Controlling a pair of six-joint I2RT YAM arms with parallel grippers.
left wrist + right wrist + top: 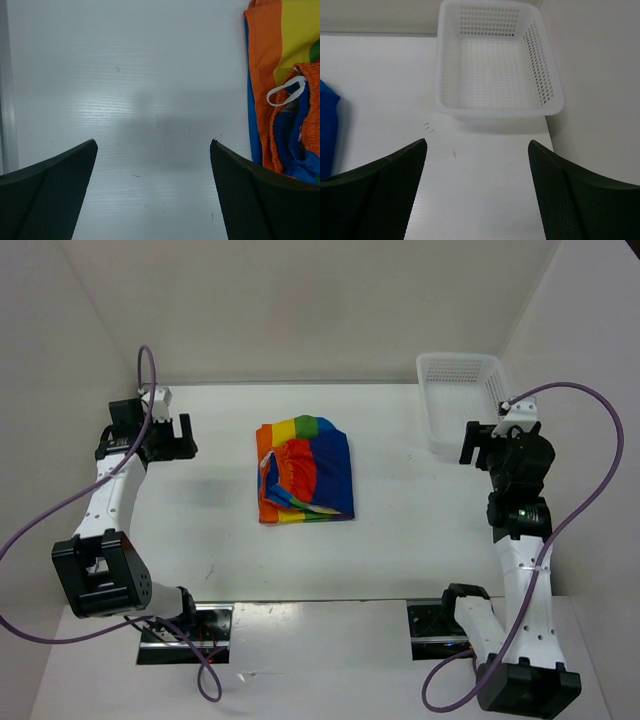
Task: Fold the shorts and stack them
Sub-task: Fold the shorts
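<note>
Now, left pincer (186,437): I read the jaws as spread wide, with nothing between them. It hangs over the bare worktop (400,540) on the left and is not touching the cloth.
Left wrist view: the pincer (153,142) frames plain white surface. The shorts (280,60) lie along the right edge, just beside the right finger, showing an orange hem and a white drawstring loop (285,92).
Right pincer (470,443): the jaws are wide and hold nothing. From its own camera the pincer (477,142) points at the white mesh basket (500,111), near it but apart.
Shorts (305,472): a folded rainbow-striped bundle lying mid-worktop between the arms. Both pincers are well apart from it, and only a blue edge (327,130) shows in the right wrist view.
Basket (460,357): it stands in the far right corner.
</note>
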